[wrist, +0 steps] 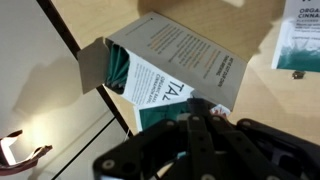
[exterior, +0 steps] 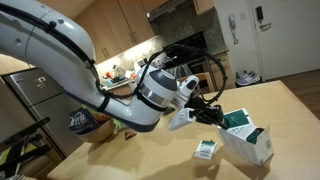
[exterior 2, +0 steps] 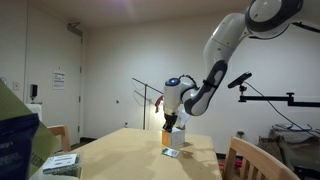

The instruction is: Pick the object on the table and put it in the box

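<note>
Wrist view shows only the dark knuckles of the gripper at the lower edge, jaws pressed together. Their tips overlap the box, so it cannot be told whether anything thin is nipped between them. The box sits tilted, its end flap swung open to the left. In that open mouth shows a dark teal slip, the packet as far as can be made out. The box wall hides most of them. They lie ahead and to the left of the fingertips, apart from them. A white packet is cut off by the top right corner.

In an exterior view the arm fills the left half and the gripper meets the box at its upper edge, where a teal patch shows just beside the fingertips. The white packet lies on the table just beside the box. In an exterior view the gripper is small and dim, and what lies under it is too blurred to make out.
</note>
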`<state>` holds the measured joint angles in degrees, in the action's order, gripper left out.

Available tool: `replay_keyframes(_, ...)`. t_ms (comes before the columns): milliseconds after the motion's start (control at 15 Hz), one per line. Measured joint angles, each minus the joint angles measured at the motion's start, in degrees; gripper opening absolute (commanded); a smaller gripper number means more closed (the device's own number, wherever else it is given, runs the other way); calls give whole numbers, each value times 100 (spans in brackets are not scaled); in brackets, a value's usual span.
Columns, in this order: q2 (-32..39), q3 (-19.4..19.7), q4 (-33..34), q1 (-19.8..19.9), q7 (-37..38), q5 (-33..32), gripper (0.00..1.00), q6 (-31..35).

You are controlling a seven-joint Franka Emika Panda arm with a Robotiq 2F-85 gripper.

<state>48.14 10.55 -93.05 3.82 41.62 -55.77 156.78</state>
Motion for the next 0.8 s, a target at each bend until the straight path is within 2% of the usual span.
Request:
replay_keyframes(333,-6,268,-73,-395,10,82,1,-13)
replay_keyframes(800,-2,317,-68,-438,12,109,1,-6)
